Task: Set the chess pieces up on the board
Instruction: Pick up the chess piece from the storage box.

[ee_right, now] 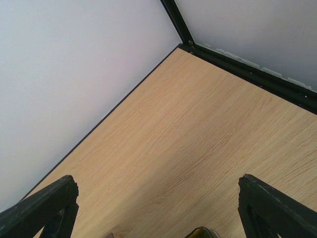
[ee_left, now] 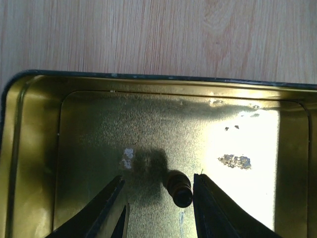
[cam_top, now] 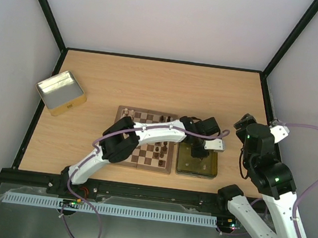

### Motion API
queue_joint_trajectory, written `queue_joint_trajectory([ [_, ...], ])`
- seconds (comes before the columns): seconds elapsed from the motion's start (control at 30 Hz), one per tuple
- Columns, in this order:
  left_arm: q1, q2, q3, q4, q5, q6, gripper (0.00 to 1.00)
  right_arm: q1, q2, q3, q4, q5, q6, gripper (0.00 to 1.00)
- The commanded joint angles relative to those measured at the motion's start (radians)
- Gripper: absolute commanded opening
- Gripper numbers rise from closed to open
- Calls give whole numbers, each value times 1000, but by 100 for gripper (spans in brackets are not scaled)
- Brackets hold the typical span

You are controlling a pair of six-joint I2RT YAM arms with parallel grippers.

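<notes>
The board (cam_top: pixel 137 161) lies mid-table with several dark chess pieces (cam_top: pixel 159 149) on its right half and a cream one (cam_top: pixel 126 112) at its far left corner. My left arm reaches across it into the yellow-gold tin (cam_top: pixel 213 169). In the left wrist view my left gripper (ee_left: pixel 158 177) is open just above the tin floor (ee_left: pixel 99 129). A dark chess piece (ee_left: pixel 178 187) stands upright between the jaws, right against the right finger (ee_left: pixel 213 208) and well apart from the left finger (ee_left: pixel 106 203). My right gripper (ee_right: pixel 157 186) hangs open over bare table, holding nothing.
A silver tin (cam_top: pixel 61 92) sits at the far left of the table. The right arm (cam_top: pixel 264 154) stands raised to the right of the gold tin, whose corner (ee_right: pixel 200 233) shows at the bottom of the right wrist view. Black frame rails and white walls bound the table.
</notes>
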Motion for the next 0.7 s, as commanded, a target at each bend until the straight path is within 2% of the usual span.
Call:
queue_joint_trajectory([
  [0.0,-5,25,28,-35,15,0,38,-4,0,36,-32,32,-11,85],
  [0.53,1,42,29,-40,7,18,37,-4,6,42,-36,32,-13,85],
  [0.67,1,46,27,-42,15,20,30,-4,5,39,-37,29,-8,85],
])
